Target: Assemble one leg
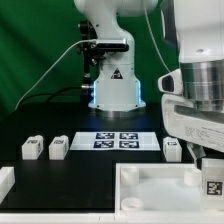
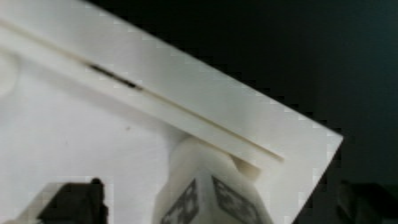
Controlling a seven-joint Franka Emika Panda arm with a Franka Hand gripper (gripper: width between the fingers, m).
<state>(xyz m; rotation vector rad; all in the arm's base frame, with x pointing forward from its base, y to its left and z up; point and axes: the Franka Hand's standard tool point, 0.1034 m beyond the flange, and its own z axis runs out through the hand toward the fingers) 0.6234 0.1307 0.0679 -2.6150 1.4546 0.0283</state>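
Legs point(image 1: 33, 148) flank marker board point(image 1: 115, 140) behind tray point(image 1: 160, 190).

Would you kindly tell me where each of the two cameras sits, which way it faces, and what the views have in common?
Exterior view: off the arm, low at the table edge, facing the white robot base across the black table; it shows the flat white marker board, small white plastic tagged legs and the wrist housing.
Wrist view: on the wrist, looking down close on the large white square tray-like part; the claw shows, a tagged block at its fingertips.
Shared: the tray-like part.
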